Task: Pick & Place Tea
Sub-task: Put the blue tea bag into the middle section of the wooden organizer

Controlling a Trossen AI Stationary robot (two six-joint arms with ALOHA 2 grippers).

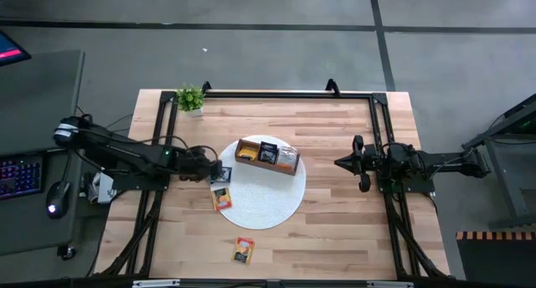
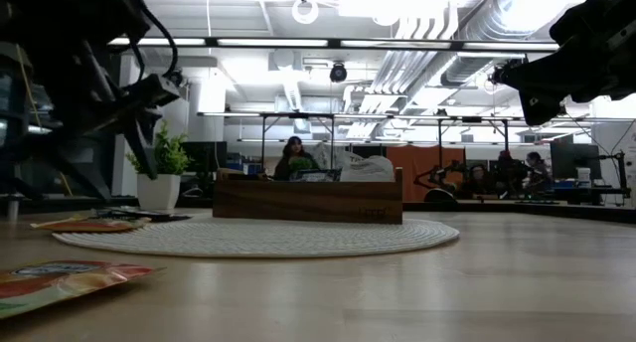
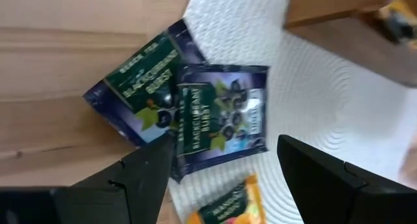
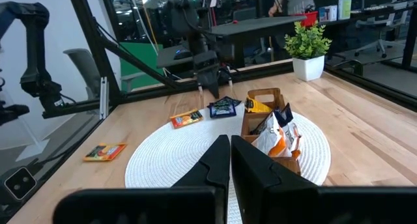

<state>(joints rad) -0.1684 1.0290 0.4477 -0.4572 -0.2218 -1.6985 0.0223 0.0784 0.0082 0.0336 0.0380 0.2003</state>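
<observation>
The left gripper (image 1: 219, 172) hangs just above the left rim of the round white mat (image 1: 276, 213), its jaws released and spread wide. In the left wrist view two dark blackcurrant sachets (image 3: 218, 116) lie flat beneath it, one overlapping the other. The upper one sits on the mat between the two fingers (image 3: 140, 178), nearer one of them; the lower one (image 3: 133, 77) is turned at an angle and lies mostly on the bare wood of the table (image 1: 335, 238). Nothing is held. Being square, these sachets have no real long axis; their printed faces point up.

An orange sachet (image 1: 221, 198) lies just beside the pair, across the mat's left rim toward the near edge of the table; in the left wrist view only one corner of it (image 3: 228, 208) shows between the fingers. Another orange sachet (image 1: 243, 250) lies alone on the wood close to the near edge, well apart from both grippers.

The wooden box (image 1: 268, 156) stands on the mat's far half, its long side running slantwise left to right, with more sachets standing in its compartments; their number is hard to make out.

The right gripper (image 1: 343, 163) waits over the table's right side, well apart from the mat, jaws clenched on nothing. A small potted plant (image 1: 191, 99) stands at the far left corner.
</observation>
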